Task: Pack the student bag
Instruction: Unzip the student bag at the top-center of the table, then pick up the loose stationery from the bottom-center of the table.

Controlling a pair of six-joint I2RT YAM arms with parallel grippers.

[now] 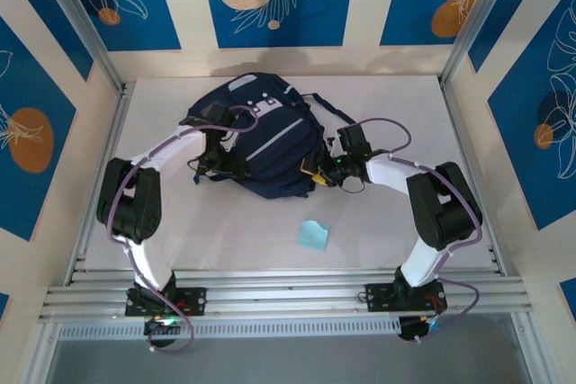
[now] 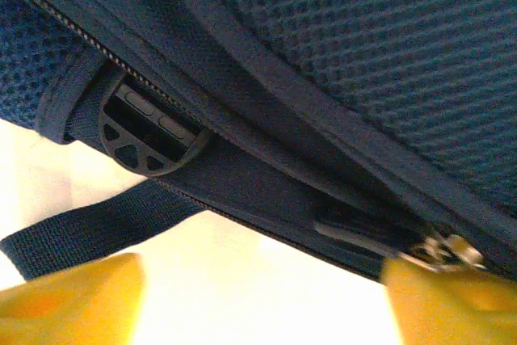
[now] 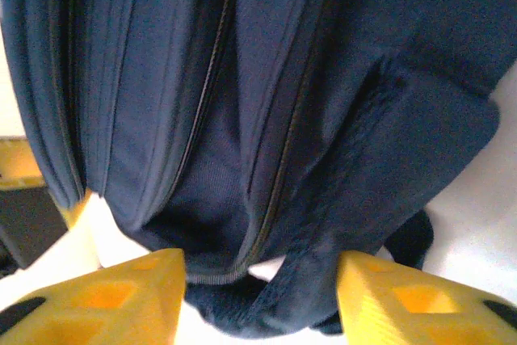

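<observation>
The student bag [image 1: 261, 137] is a dark navy backpack with a grey stripe, lying in the middle of the white table. My left gripper [image 1: 223, 165] is at its left lower side and stands wide open [image 2: 262, 305]. Mostly bare table shows between its yellow fingertips [image 2: 73, 296]. A metal zipper pull [image 2: 440, 250] lies just above the right fingertip. My right gripper [image 1: 317, 171] is at the bag's right lower side, open [image 3: 262, 300]. The bag's navy fabric and an open zipper seam [image 3: 242, 268] sit loosely between its yellow fingers [image 3: 113, 300].
A small light-blue paper [image 1: 313, 235] lies on the table in front of the bag, between the two arms. A black strap [image 1: 333, 112] trails from the bag's right side. Aluminium rails [image 1: 288, 294] run along the near edge, and patterned walls close the other sides.
</observation>
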